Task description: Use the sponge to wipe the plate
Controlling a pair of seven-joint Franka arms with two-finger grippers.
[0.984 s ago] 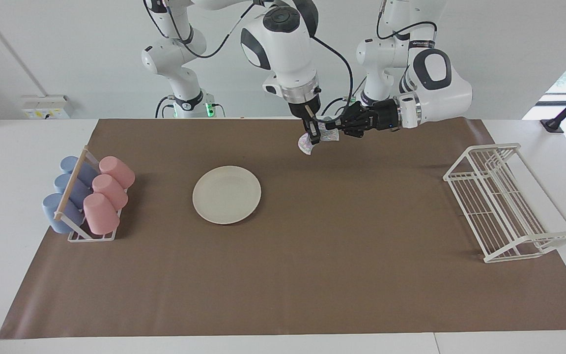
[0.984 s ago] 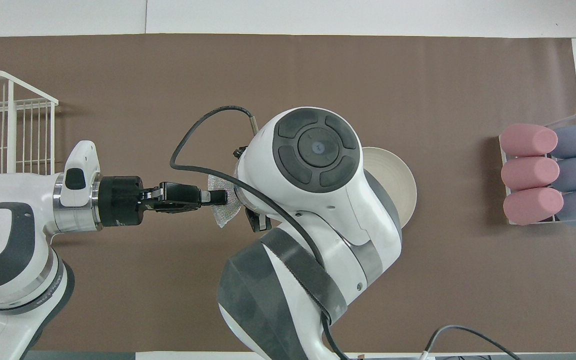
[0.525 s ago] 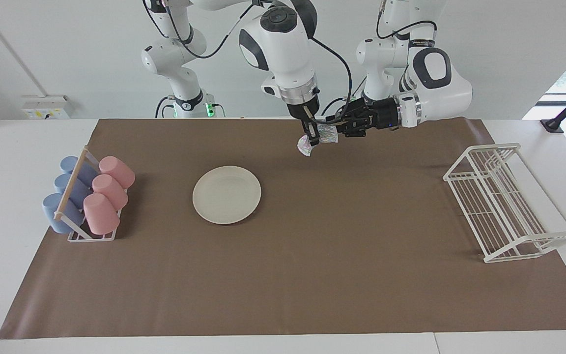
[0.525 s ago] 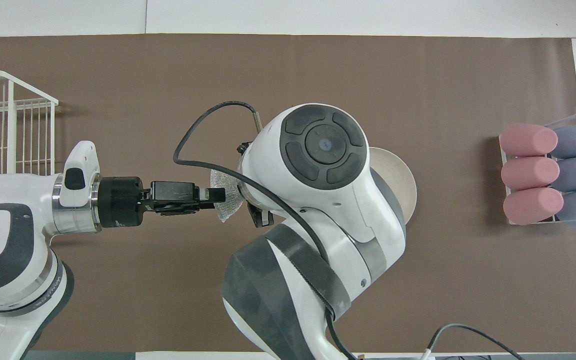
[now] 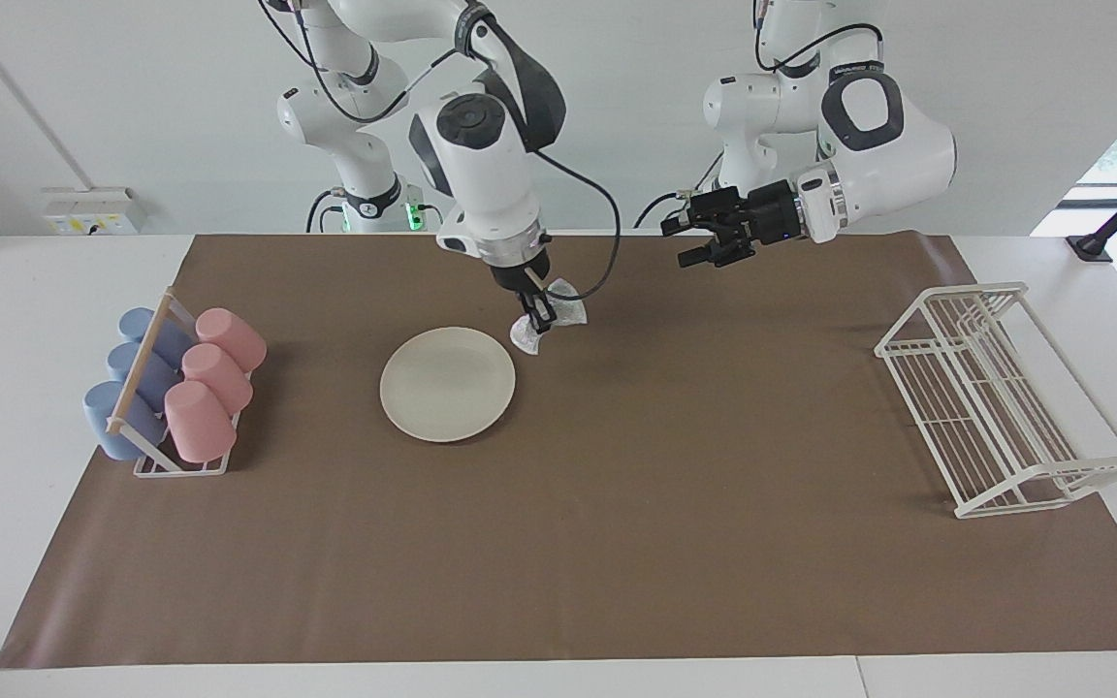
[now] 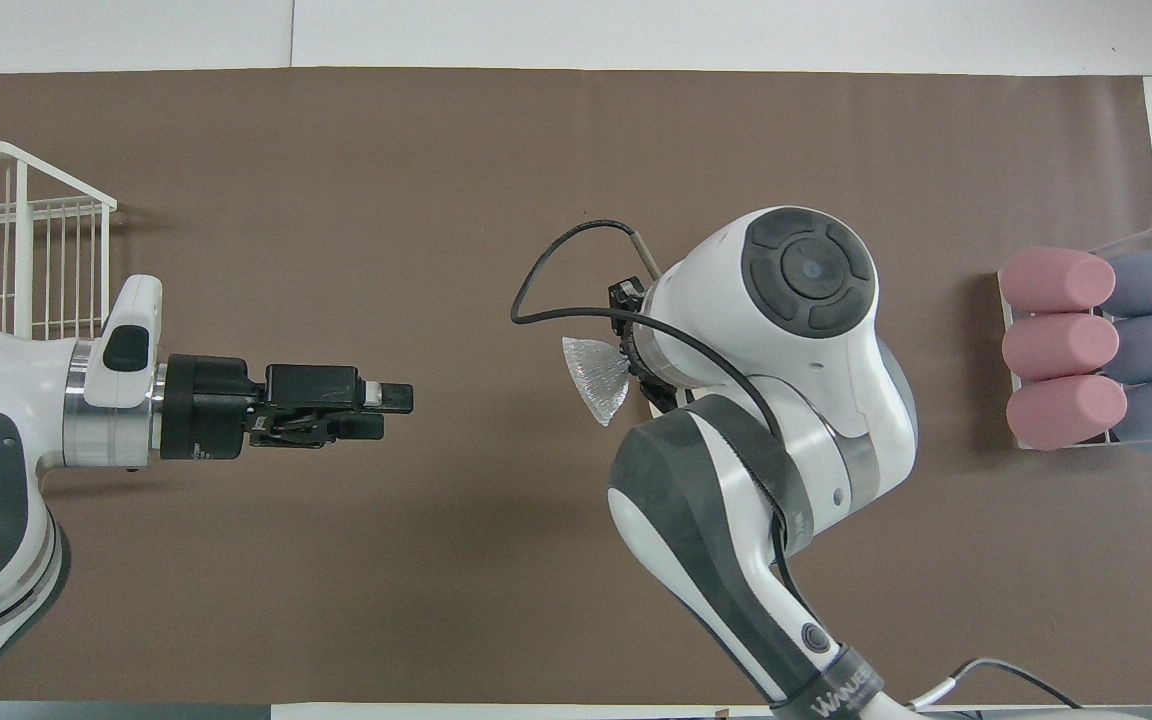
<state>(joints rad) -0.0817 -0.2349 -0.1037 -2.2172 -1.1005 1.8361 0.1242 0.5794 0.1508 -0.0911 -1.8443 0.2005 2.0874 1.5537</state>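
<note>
The cream-white plate [image 5: 447, 384] lies flat on the brown mat, toward the right arm's end of the table. My right gripper [image 5: 535, 318] points down and is shut on the silvery mesh sponge [image 5: 561, 314], which it holds in the air just beside the plate's rim on the left arm's side. The sponge also shows in the overhead view [image 6: 596, 372]. There the right arm hides the plate. My left gripper [image 5: 685, 242] is open and empty, held level above the mat about midway between its front and back edges. It also shows in the overhead view [image 6: 388, 410].
A rack of pink and blue cups [image 5: 175, 388] stands at the right arm's end of the mat. A white wire rack [image 5: 995, 397] stands at the left arm's end. The brown mat [image 5: 617, 543] covers the table.
The left gripper let go of the sponge and drew back toward its own end. The right arm carried the sponge down and over to the plate's rim.
</note>
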